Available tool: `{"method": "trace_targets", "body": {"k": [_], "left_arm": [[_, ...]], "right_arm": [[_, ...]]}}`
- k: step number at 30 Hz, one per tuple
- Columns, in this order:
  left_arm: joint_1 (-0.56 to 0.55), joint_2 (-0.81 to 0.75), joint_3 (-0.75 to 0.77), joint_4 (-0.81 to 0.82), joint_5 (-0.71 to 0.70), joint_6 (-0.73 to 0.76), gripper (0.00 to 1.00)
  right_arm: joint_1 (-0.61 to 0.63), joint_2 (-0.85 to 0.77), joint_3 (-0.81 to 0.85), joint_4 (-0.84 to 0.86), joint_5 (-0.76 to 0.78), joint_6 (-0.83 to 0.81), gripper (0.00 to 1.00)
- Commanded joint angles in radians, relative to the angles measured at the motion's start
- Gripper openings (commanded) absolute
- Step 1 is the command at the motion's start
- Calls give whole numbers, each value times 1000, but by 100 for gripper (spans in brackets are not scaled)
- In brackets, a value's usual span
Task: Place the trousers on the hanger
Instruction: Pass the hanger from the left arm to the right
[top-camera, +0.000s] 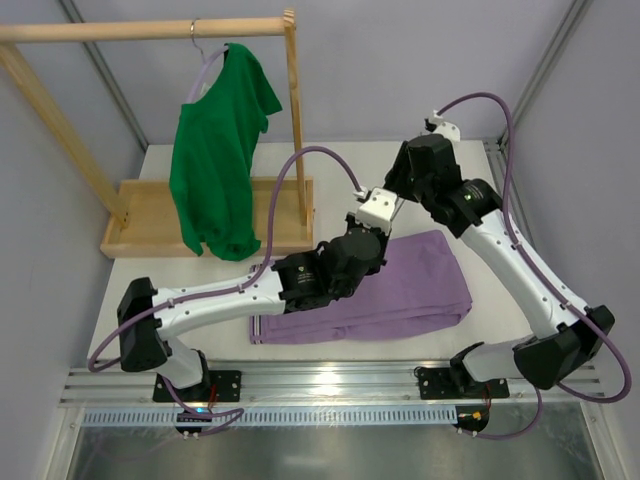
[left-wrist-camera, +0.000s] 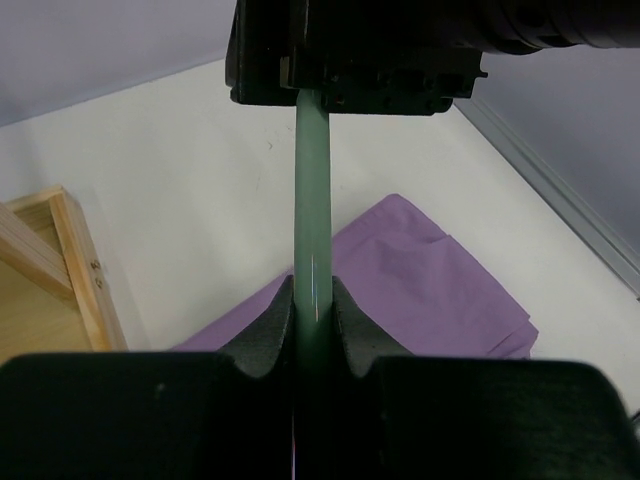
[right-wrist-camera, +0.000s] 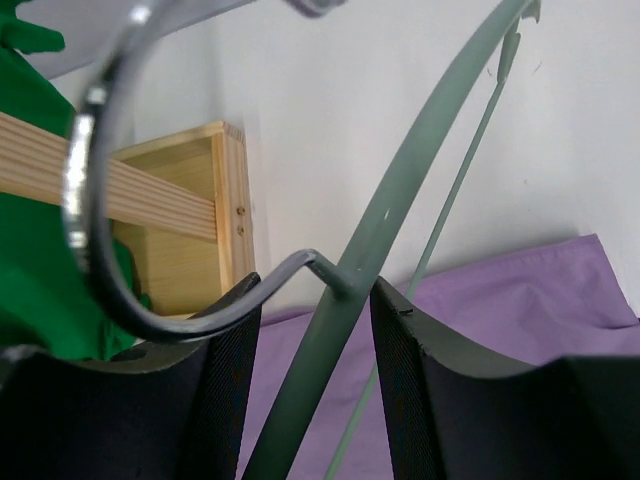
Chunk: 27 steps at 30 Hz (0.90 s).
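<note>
The lilac trousers (top-camera: 400, 285) lie folded flat on the table; they also show under both wrists as trousers (left-wrist-camera: 430, 290) and trousers (right-wrist-camera: 520, 290). My left gripper (left-wrist-camera: 312, 300) is shut on a straight bar of the pale mint-green hanger (left-wrist-camera: 312, 200), held above the trousers. The bar runs up to the right gripper's black body. My right gripper (right-wrist-camera: 313, 300) stands open astride the hanger (right-wrist-camera: 400, 190) where its grey hook (right-wrist-camera: 100, 200) joins. The right pad (right-wrist-camera: 400, 350) is at the bar and the hook crosses the left pad. From overhead both arms hide the hanger.
A wooden rack with a tray base (top-camera: 150, 215) stands at the back left. A bright green top (top-camera: 215, 160) hangs from its rail on another hanger. A lilac cable (top-camera: 300, 160) loops beside the rack's post. Grey walls enclose the table.
</note>
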Motion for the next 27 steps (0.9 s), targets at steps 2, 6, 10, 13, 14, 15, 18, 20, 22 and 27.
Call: {"method": "trace_targets", "body": {"k": [2,6,10,13,14,15,18,20,22,27], "left_arm": [[-5,-35,-45,26,33,-44,5],[-5,-36,-79,48,-5,-70,0],[-5,-1,-44,11,-58,-72,0],[-6,20,-33,-3,-76,-66,0],[-5,28,-32,-7,-84,-70,0],[-6,31,-31,-4,-84,-70,0],[-5,39,-42,2,-81,-72,0],[-9,43,-39,0,-88,-73,0],[-11,45,-42,0,-101,-72,0],[-20,45,-42,13,-111,-55,0]], "right_arm": [[16,-143,-126,115,-81,-54,4],[16,-205,-186,129,-177,47,49],[16,-206,-168,72,-146,127,59],[16,-165,-122,8,-104,138,60],[16,-153,-115,-8,-111,133,61],[16,-143,-108,-16,-114,133,61],[17,-103,-87,-76,-78,147,61],[17,-71,-73,-120,-43,150,61],[17,-44,-49,-160,-21,154,61],[19,6,-38,-162,-9,174,55]]}}
